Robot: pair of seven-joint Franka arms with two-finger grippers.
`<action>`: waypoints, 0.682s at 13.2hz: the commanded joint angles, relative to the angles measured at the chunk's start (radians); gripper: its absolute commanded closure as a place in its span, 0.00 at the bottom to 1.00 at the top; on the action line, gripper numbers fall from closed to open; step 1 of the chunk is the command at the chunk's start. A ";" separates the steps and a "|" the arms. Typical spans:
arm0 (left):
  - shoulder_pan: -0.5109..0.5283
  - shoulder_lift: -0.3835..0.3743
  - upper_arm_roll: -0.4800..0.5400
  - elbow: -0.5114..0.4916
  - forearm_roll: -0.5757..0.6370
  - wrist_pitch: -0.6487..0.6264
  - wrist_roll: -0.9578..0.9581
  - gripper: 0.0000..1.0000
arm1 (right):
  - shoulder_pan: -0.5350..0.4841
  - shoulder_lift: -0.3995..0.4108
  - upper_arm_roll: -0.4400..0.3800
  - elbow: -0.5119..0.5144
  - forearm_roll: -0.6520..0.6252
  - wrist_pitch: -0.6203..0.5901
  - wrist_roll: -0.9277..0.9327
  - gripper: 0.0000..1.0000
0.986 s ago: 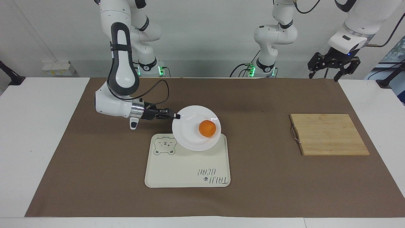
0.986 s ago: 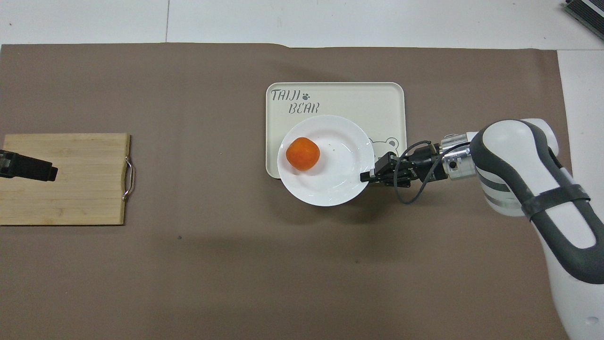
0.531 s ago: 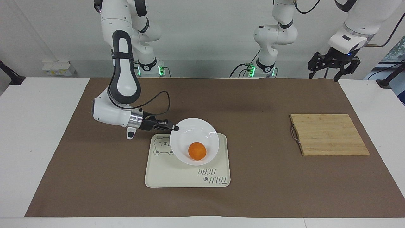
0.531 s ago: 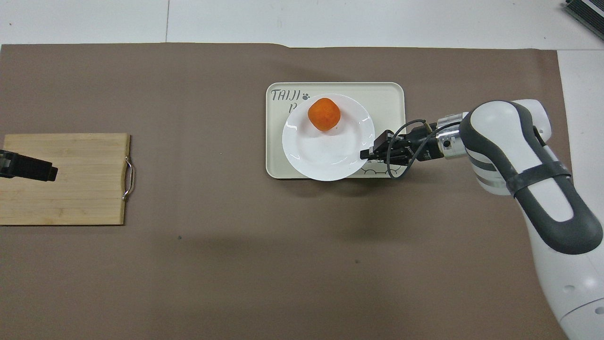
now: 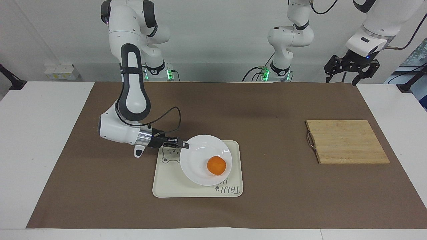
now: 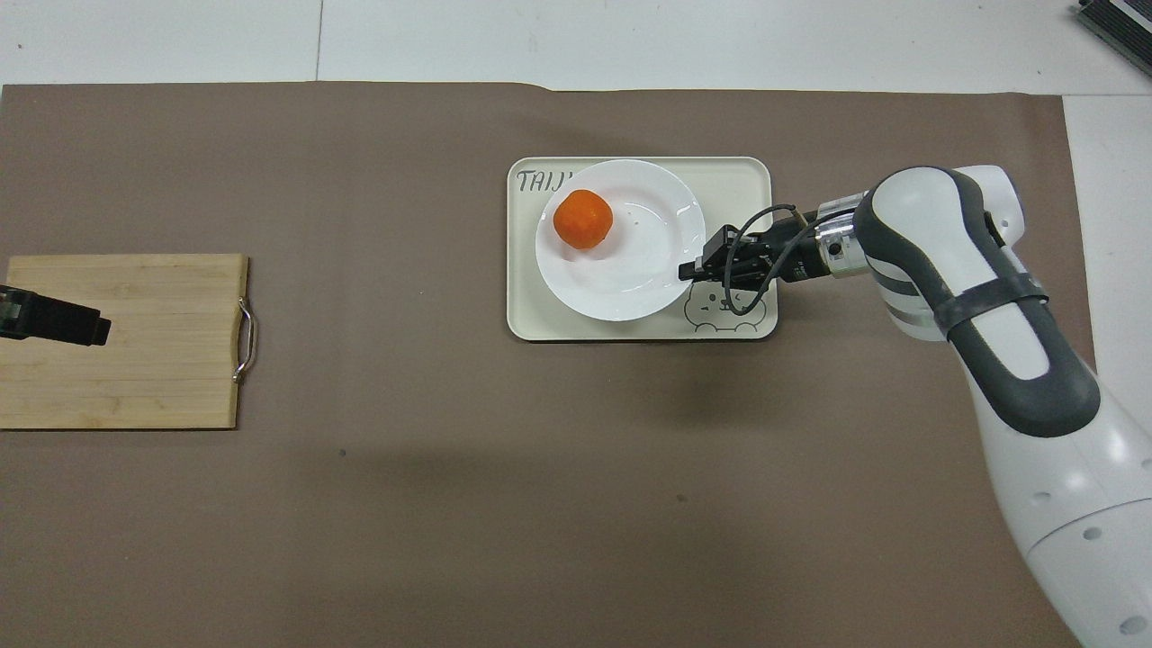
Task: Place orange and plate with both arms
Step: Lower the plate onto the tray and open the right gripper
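The right gripper (image 5: 185,145) is clamped on the rim of the plate (image 5: 200,156), at the edge toward the right arm's end of the table, its fingertips closed on the thin lip. The plate sits over the cream tray (image 5: 166,186), covering part of the lettering; whether its base rests fully on the tray or is just clear of it cannot be confirmed from either view. The orange (image 5: 216,166) lies loose in the plate's well, off centre and away from the gripped edge. The left gripper (image 5: 351,68) waits with its jaws spread and empty, raised over the table's edge toward the left arm's end, near the wooden cutting board (image 5: 347,141). Assessment of handling: the plate appears rigid, glossy and breakable, probably slippery at a pinched rim, and a one-sided hold lets it sag or pivot, so it should be kept level. The rim is the only practical purchase. The orange looks firm, light and free to roll; any tilt would send it toward the low side. It would best be taken across its widest part from above. Orientation: the plate faces upward, round, with no long axis; the orange is near spherical and shows no discernible heading.
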 commanded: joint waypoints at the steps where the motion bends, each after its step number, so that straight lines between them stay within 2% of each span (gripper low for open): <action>1: 0.003 -0.020 -0.006 -0.024 0.016 0.010 -0.011 0.00 | -0.017 0.012 0.011 0.011 -0.020 -0.015 -0.078 1.00; 9: 0.000 -0.020 -0.006 -0.024 0.016 0.010 -0.012 0.00 | -0.009 0.029 0.010 0.004 -0.074 0.017 -0.093 1.00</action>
